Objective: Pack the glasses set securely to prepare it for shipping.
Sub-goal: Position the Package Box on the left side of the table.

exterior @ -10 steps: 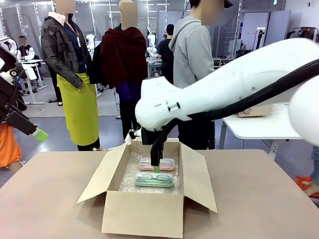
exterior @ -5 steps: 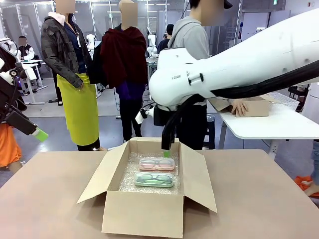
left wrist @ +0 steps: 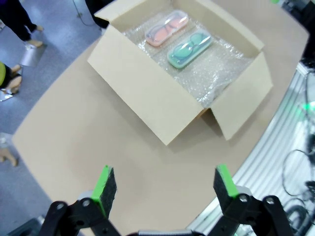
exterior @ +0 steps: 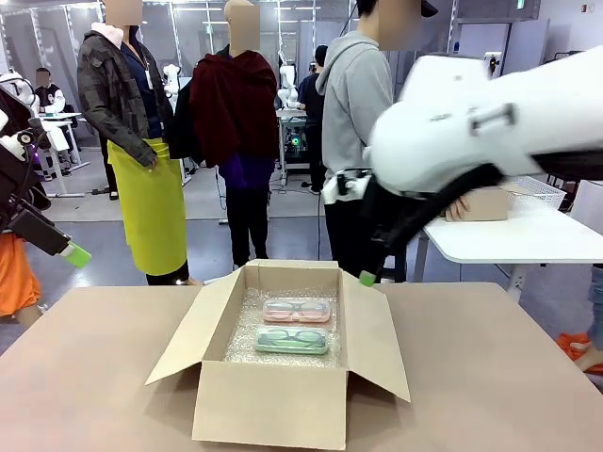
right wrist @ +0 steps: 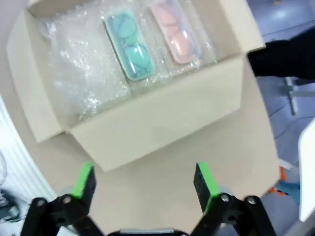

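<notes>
Box (exterior: 268, 414) stood open beyond both sets of fingers, pink case (exterior: 297, 310) beside mint case (exterior: 292, 339) on bubble wrap (right wrist: 74, 64). Left fingers (left wrist: 105, 183) and right fingers (right wrist: 84, 181) wide, empty. Cases probably light, rigid, slick-lidded; pinch across narrow sides.

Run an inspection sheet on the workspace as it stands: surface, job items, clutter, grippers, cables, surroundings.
Surface: brown table carrying one open cardboard box, flaps spread.
Job's things: pink glasses case and mint-green glasses case lie side by side on bubble wrap inside the box, spectacles visible inside.
Clutter: nothing seen.
Grippers: left gripper open, empty, high above the table; right gripper open, empty, raised beside the box.
Cables: black cable bundle under the right arm.
Surroundings: people standing beyond the far edge; white side table at right.
</notes>
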